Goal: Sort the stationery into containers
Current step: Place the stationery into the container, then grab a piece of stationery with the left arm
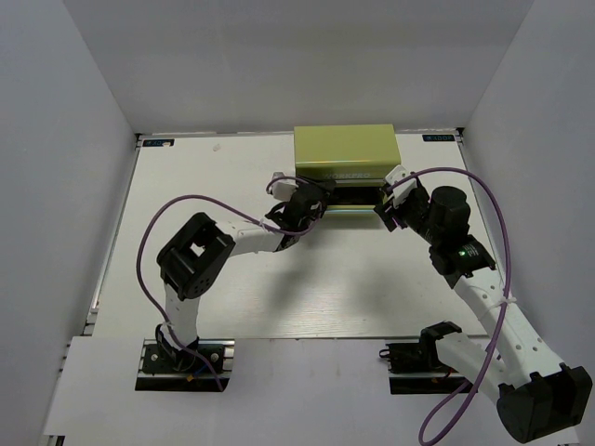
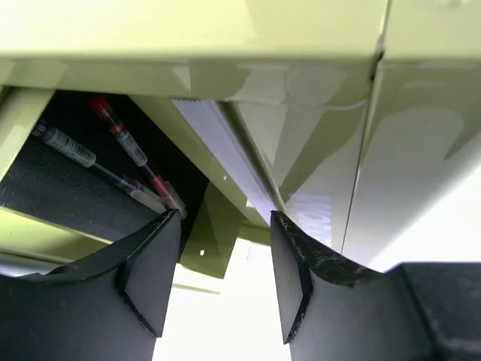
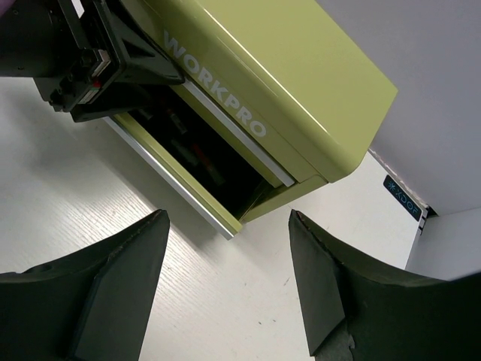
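Top external view shows the olive tool chest (image 1: 346, 153) at upper middle of the table (image 1: 214, 279), with one drawer (image 3: 197, 154) pulled out. The left pincer (image 2: 224, 224) is spread at the drawer front. Red-tipped pens (image 2: 128, 147) lie inside, upper left. The right pincer (image 3: 227, 219) is also spread, above the table.
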Motion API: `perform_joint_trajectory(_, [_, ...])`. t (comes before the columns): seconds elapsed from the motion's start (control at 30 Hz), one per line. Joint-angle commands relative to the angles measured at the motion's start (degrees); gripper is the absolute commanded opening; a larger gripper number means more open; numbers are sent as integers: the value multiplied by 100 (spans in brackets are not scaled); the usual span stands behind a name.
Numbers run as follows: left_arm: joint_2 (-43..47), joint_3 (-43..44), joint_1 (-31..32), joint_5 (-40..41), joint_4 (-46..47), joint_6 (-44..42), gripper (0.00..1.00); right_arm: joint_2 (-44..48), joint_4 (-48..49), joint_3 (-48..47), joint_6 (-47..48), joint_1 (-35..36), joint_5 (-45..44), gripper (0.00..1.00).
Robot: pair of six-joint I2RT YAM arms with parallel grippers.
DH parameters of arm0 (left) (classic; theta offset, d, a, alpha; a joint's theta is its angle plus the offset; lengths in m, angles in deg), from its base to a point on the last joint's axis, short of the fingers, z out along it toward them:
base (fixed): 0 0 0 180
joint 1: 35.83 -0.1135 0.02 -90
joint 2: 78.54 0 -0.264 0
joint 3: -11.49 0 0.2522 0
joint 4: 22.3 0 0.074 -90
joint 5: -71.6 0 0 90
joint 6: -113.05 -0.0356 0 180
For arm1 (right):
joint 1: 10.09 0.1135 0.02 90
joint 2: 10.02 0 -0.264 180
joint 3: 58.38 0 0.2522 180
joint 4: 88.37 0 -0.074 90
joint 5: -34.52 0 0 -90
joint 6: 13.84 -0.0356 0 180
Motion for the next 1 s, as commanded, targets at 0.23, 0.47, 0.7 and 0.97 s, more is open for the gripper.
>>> perform_joint_trajectory(0.23, [1867,-623,-10,-998,-712,-1623,28,141,-2,83,-16,-51,414,66])
perform_joint_trajectory(0.47, [3311,-1275,-308,-1517,-3309,-3742,7,27,-177,83,45,-33,827,36])
perform_joint_trajectory(0.7, [2883,-741,-888,-1571,-5723,-5545,63,-342,-477,-75,98,-33,995,66])
perform_joint_trajectory(0.97, [1898,139,-1336,-1465,-6638,-7397,76,-439,-529,-137,107,-33,1074,70])
